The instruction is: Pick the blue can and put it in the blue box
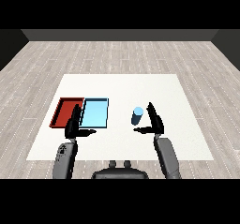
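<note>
Blue can [137,115] just left of open right hand [155,121].

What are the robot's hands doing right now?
Left hand: open, holding nothing, in front of the trays.
Right hand: open, right beside the blue can, not curled round it.

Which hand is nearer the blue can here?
Right. The right hand is open just right of the blue can, not holding it; the left hand hovers far left, over the trays' near edges.
</note>
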